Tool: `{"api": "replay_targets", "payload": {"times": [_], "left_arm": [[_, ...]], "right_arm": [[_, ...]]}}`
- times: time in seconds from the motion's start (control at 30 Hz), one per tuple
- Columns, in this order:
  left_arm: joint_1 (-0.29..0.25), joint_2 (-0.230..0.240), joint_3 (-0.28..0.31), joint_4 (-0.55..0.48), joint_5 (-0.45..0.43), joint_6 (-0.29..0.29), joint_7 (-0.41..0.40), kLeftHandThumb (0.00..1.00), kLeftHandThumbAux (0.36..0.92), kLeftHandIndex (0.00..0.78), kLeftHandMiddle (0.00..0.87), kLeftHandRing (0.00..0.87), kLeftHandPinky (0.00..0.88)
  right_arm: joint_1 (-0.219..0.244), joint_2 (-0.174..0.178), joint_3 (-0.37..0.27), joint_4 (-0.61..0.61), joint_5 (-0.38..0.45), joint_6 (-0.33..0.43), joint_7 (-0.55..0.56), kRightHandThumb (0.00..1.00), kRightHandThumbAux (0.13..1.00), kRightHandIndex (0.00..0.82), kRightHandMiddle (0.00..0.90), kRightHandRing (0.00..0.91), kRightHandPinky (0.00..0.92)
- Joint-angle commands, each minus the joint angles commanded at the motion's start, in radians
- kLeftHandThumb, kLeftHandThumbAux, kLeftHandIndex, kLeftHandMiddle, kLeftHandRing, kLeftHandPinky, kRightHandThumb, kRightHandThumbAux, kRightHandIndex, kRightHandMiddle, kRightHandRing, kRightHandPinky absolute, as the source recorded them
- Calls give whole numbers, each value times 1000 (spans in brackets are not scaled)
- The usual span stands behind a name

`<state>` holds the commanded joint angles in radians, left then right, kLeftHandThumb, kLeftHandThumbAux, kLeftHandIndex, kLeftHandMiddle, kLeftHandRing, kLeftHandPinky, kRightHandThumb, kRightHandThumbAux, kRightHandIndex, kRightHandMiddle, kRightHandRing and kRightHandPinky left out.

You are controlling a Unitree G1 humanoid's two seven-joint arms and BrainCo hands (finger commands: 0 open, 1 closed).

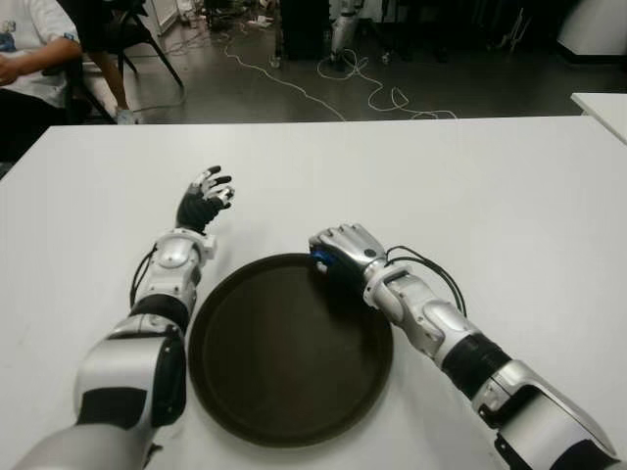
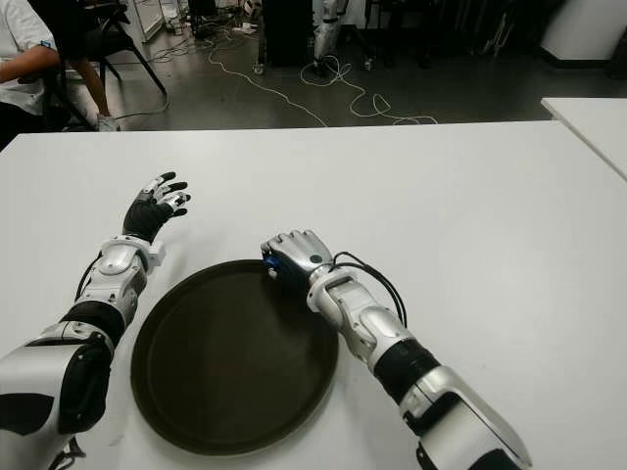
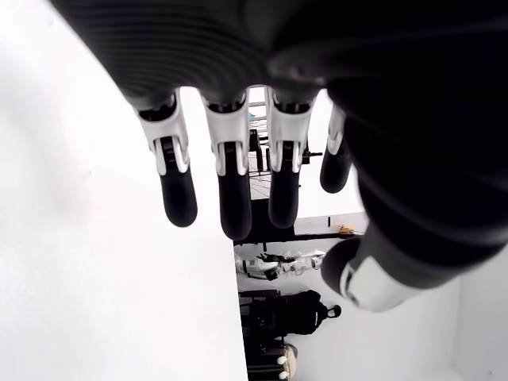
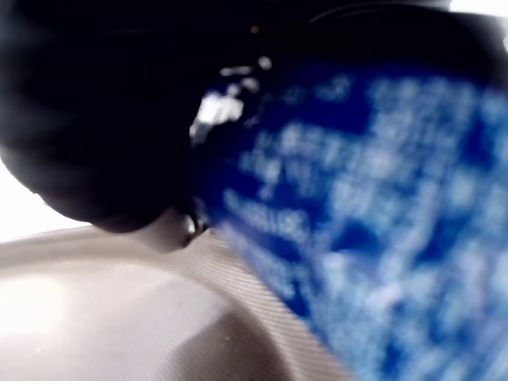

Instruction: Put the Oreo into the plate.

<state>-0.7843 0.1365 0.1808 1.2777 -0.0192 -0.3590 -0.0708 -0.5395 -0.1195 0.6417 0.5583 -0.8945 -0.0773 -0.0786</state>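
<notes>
Placing step: right hand [image 1: 343, 250] fingers curled tight round the blue Oreo pack [image 4: 357, 198], over far rim of plate [image 1: 284, 411]. Next: move inward, release. Left hand [image 1: 203, 199] beside plate, fingers spread, empty.

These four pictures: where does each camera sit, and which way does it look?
Left eye view: on the head, looking down at the white table; both arms, dark plate.
Right eye view: a little beside it, same scene.
Left wrist view: on the left wrist, looking along the open left hand.
Right wrist view: on the right wrist, close on the right hand gripping the blue Oreo pack over the plate.
</notes>
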Motion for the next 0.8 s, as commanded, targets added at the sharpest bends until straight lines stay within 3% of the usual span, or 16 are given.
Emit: {"api": "replay_targets", "payload": {"times": [0.37,0.57,0.8], "left_arm": [[-1,-1,7,0,-10,-1,-14,34,692,130,212,224,232],[-1,-1,10,0,-14,-2,-19,35,688,131,214,226,233],[-1,-1,10,1,-12,-4,-15,52,687,132,217,229,244]], "right_arm": [[42,-23,-3,-185,-6,50,87,696,729,432,737,752,753],[67,-42,1,-269,-17,68,133,694,732,426,670,704,701],[89,-62,22,-375,-36,88,214,694,732,425,696,725,742]]}}
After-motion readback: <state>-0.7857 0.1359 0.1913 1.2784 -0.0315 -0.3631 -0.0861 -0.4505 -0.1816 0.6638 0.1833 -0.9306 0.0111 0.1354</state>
